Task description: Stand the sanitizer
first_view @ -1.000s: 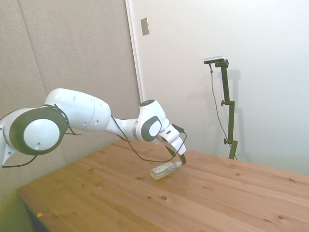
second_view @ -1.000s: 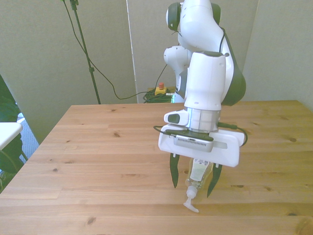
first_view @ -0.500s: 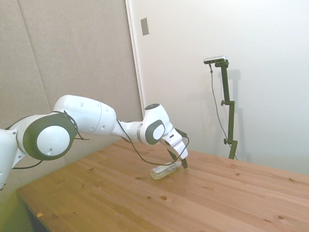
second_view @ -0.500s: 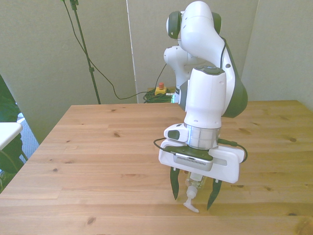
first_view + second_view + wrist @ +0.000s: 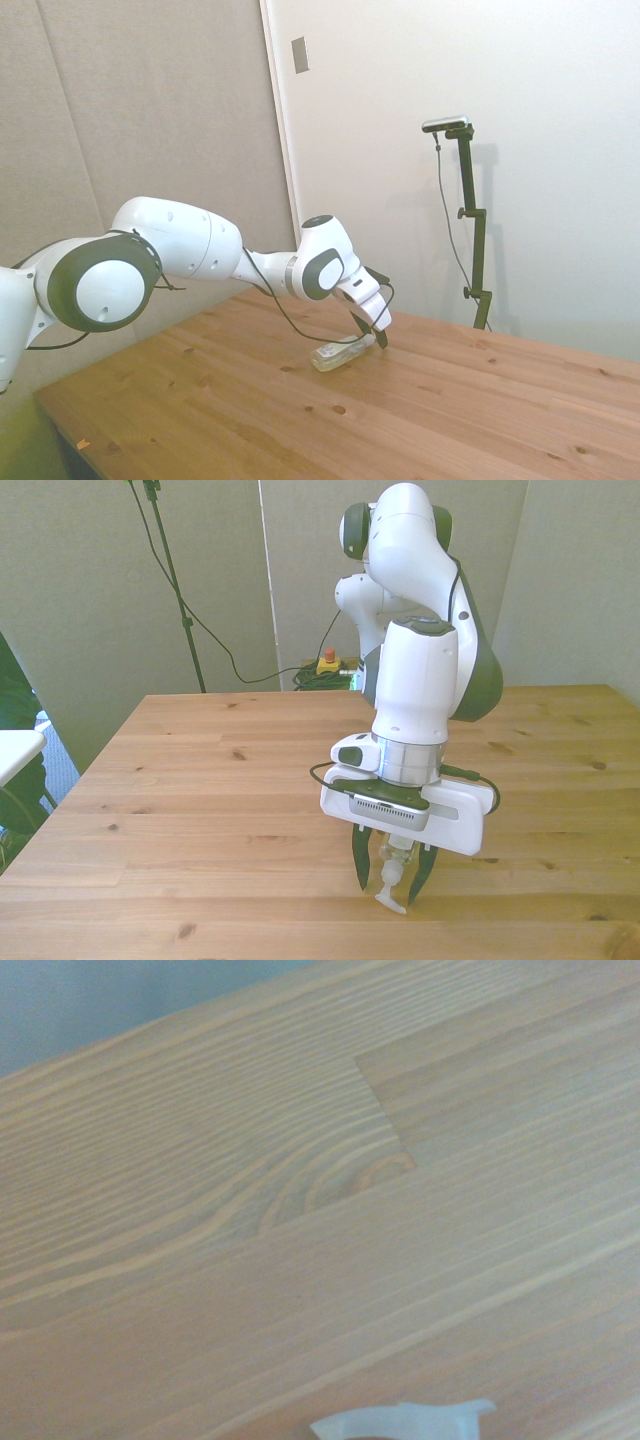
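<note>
The sanitizer (image 5: 392,872) lies flat on the wooden table (image 5: 200,780), its neck between the two dark fingers (image 5: 360,863) of the gripper (image 5: 388,876). The fingers close in on the neck from both sides, cap end poking out below them toward the near edge.

In the front view, most of the sanitizer (image 5: 392,865) is being hidden behind the gripper (image 5: 391,872) and its white wrist housing, so only the neck and the white cap are being shown, and whether the dark fingers (image 5: 360,858) are touching the bottle cannot be told. In the wrist view, the sanitizer (image 5: 400,1423) is being cut off by the picture's edge, with only a blurred white sliver of the cap being seen against the table (image 5: 250,1200). In the side view, the sanitizer (image 5: 335,354) is being rendered too small for its label to be read.
</note>
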`<state>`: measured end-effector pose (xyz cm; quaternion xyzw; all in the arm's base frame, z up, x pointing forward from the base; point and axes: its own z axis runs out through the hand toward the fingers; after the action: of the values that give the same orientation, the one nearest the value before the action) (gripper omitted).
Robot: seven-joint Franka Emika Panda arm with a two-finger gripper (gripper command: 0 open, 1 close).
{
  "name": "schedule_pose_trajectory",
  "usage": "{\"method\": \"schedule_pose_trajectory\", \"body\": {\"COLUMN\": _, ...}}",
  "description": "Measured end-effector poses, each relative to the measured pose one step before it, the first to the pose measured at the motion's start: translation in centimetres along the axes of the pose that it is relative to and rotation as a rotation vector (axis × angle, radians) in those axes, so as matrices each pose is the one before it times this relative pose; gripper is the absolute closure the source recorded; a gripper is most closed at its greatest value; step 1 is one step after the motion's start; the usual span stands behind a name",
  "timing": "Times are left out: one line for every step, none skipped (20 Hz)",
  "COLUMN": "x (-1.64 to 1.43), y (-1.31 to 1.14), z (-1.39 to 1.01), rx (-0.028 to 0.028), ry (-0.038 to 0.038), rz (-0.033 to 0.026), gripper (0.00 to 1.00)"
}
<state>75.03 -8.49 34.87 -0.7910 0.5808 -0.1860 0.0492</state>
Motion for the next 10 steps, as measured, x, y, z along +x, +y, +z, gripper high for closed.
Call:
{"method": "schedule_pose_trajectory", "body": {"x": -0.002, "y": 0.008, "z": -0.002, "rx": -0.00168, "ry": -0.00093, "rz": -0.00062, "gripper": 1.0}}
{"method": "schedule_pose_trajectory", "body": {"x": 0.006, "y": 0.003, "z": -0.009, "rx": -0.0018, "ry": -0.00133, "rz": -0.00039, "gripper": 1.0}}
{"method": "schedule_pose_trajectory", "body": {"x": 0.007, "y": 0.002, "z": -0.012, "rx": -0.00159, "ry": -0.00201, "rz": -0.00006, "gripper": 1.0}}
{"method": "schedule_pose_trajectory", "body": {"x": 0.008, "y": 0.008, "z": -0.006, "rx": -0.00112, "ry": -0.0016, "rz": -0.00035, "gripper": 1.0}}
{"method": "schedule_pose_trajectory", "body": {"x": 0.013, "y": 0.008, "z": -0.005, "rx": -0.00051, "ry": -0.00143, "rz": 0.00029, "gripper": 1.0}}
{"method": "schedule_pose_trajectory", "body": {"x": 0.029, "y": 0.012, "z": -0.006, "rx": 0.0001, "ry": -0.00252, "rz": 0.00228, "gripper": 1.0}}
{"method": "schedule_pose_trajectory", "body": {"x": 0.038, "y": 0.017, "z": -0.001, "rx": 0.00056, "ry": -0.00286, "rz": -0.00048, "gripper": 1.0}}
{"method": "schedule_pose_trajectory", "body": {"x": 0.044, "y": 0.023, "z": 0.005, "rx": 0.00024, "ry": -0.00162, "rz": -0.00341, "gripper": 1.0}}
{"method": "schedule_pose_trajectory", "body": {"x": 0.038, "y": 0.016, "z": -0.001, "rx": 0.00002, "ry": -0.00044, "rz": 0.00001, "gripper": 1.0}}
{"method": "schedule_pose_trajectory", "body": {"x": 0.041, "y": 0.026, "z": 0.005, "rx": -0.00094, "ry": -0.00065, "rz": 0.00024, "gripper": 1.0}}
